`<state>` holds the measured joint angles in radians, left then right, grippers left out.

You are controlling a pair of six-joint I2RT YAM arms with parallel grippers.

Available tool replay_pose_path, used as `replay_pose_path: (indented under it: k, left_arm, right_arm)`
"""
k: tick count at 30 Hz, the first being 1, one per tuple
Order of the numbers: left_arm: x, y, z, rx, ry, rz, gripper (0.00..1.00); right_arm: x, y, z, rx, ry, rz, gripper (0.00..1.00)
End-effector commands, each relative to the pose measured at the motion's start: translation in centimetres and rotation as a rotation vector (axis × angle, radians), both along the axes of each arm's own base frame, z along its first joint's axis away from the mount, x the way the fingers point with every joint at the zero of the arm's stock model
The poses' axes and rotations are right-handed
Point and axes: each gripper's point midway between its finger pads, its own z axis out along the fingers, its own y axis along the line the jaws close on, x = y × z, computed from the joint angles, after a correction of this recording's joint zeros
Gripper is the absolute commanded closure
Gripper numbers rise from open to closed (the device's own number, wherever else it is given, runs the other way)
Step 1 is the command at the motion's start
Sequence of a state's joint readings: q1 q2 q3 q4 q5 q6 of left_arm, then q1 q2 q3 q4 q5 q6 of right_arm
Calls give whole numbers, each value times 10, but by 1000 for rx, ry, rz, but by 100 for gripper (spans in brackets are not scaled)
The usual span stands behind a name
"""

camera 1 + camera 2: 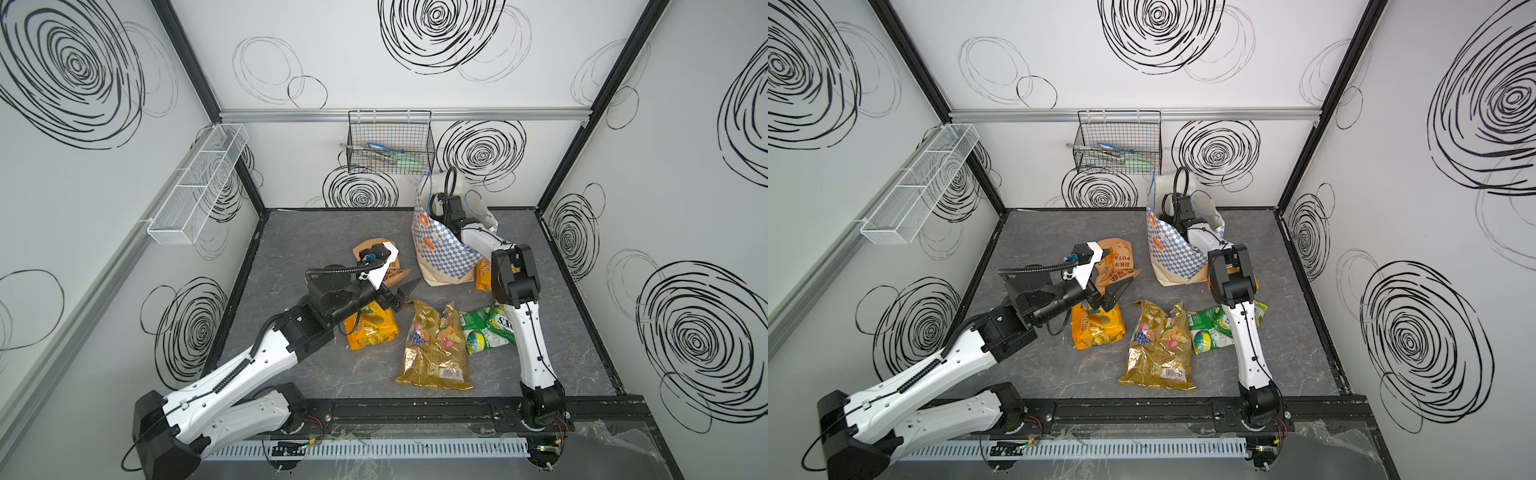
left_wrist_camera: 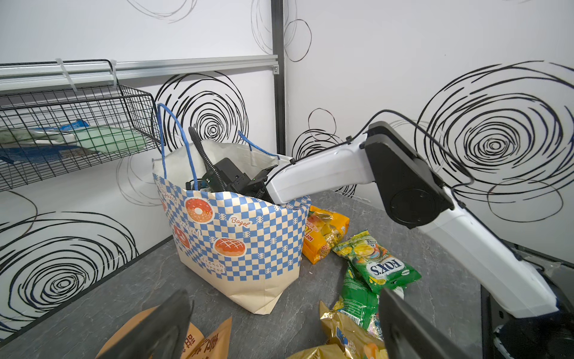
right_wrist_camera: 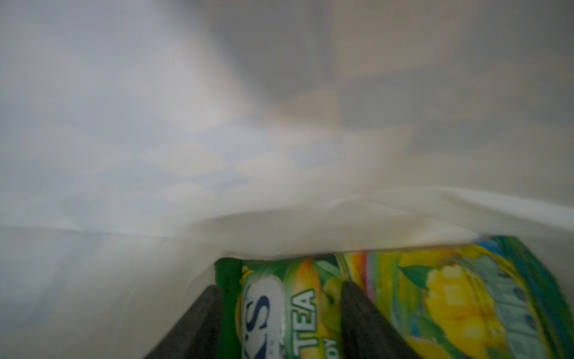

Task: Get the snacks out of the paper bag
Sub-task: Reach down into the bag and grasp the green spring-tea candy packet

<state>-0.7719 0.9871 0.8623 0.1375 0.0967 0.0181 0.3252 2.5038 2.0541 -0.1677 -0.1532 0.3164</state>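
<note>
Right gripper: deep inside the paper bag. Its jaws are about halfway closed on the end of a green Fox's tea packet, with one dark finger at the packet's edge and one across its printed face.
Left gripper: jaws spread wide and holding nothing, over the table at the near end of the tan potato bag.
Paper bag: one, upright at the back right of the table, just below the black wire basket. The right arm reaches in through its open top.
Snacks inside the bag: one visible, the green packet between the right gripper's fingers. The rest of the interior is blurred.
Snacks on the table: six.
Gold packet: one, large, middle front.
Orange-yellow packets: two. One lies partly under the left gripper's wrist. The other orange-yellow packet touches the paper bag's right side.
Green Fox's packets on the table: two, overlapping, between the gold packet and the right arm.
Tan potato bag: one, left of the paper bag and apart from it.
</note>
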Motion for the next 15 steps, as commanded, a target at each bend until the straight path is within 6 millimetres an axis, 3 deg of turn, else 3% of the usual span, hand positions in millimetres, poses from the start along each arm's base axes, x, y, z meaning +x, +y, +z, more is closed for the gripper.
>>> replay_pose_path:
  k: [1, 4, 9, 11, 15]
  left_arm:
    - [-4, 4, 28, -71, -62, -7, 4]
    - [-4, 3, 28, -76, -58, -15, 4]
    - [-3, 2, 26, -74, -50, -18, 4]
    - [-3, 2, 26, -74, -51, -17, 4]
    - [-3, 3, 27, -77, -53, -15, 4]
  right_arm:
    - [-31, 5, -50, -8, 188, 24, 60]
    - [-28, 6, -30, 1, 160, 29, 77]
    - [-25, 9, 20, 27, 87, 43, 95]
    - [-25, 10, 43, 36, 54, 47, 100]
    - [-29, 13, 87, 52, -13, 63, 100]
